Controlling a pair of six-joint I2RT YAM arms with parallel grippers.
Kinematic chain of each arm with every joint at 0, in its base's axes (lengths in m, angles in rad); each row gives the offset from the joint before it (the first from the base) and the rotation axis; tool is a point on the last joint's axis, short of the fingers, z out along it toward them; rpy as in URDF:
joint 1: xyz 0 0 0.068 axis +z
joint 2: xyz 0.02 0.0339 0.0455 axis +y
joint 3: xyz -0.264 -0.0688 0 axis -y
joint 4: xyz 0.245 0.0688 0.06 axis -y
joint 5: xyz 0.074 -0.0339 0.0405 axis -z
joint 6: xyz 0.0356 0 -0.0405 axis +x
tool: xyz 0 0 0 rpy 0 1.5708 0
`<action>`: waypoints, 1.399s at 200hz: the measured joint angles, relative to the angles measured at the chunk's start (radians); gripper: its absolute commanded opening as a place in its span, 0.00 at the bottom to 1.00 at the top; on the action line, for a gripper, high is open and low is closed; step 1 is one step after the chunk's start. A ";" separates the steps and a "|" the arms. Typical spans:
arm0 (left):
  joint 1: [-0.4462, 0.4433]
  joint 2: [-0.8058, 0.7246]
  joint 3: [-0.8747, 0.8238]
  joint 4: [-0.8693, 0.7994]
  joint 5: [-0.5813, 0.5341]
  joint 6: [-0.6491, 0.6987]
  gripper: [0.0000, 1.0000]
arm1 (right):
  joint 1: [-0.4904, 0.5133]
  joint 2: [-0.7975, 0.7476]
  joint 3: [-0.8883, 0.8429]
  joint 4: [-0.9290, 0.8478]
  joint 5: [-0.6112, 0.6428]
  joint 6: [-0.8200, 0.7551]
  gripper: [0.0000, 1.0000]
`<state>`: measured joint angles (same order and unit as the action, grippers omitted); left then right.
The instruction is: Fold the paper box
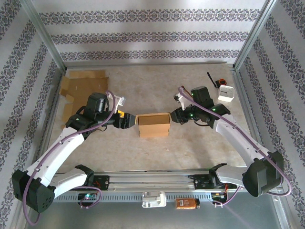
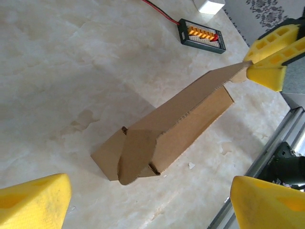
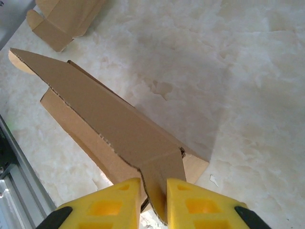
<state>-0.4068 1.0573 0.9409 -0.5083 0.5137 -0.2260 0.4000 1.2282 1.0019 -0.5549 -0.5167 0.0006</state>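
Sitting near the middle of the pale tabletop (image 1: 190, 152), the paper box (image 1: 153, 125) lies lengthwise between the two arms, with bare surface on its far side up to the patterned back wall and a narrower bare strip on its near side before the metal rail (image 1: 152, 180) at the front edge. Flat cardboard (image 1: 81, 88) lies in the far left corner, well apart from the box, and a small white block (image 1: 226, 93) stands near the far right edge; the left wrist view shows a black board (image 2: 202, 36) with orange cells and a red wire beyond the box. The long top flap of the box is raised and tilted, its torn-looking corrugated edge running the whole length above the body. The left hand (image 1: 127, 119) is just beside the left end of the box, its yellow fingers (image 2: 33, 200) spread wide to either side, and the left wrist view shows bare tabletop between them and the cardboard. The right hand (image 3: 153, 200) is at the opposite end, its yellow fingers closing around the narrow tab at the end of the raised flap, still a little apart and not yet pinching it.
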 measured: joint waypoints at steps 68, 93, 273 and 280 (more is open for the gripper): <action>-0.053 0.065 0.005 -0.004 -0.107 -0.001 0.74 | 0.013 0.000 -0.003 0.006 0.014 -0.001 0.11; -0.057 0.082 0.020 -0.004 -0.121 0.000 0.64 | 0.018 0.000 -0.003 0.007 0.021 -0.001 0.12; -0.064 0.148 0.042 0.026 -0.085 -0.092 0.03 | 0.043 0.000 0.011 0.010 0.082 0.081 0.13; -0.064 0.148 0.042 0.035 -0.077 -0.105 0.03 | 0.043 0.000 0.013 0.010 0.087 0.095 0.13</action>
<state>-0.4713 1.2057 0.9829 -0.4732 0.4366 -0.3305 0.4431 1.2282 1.0145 -0.5453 -0.4301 0.0959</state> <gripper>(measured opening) 0.046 0.127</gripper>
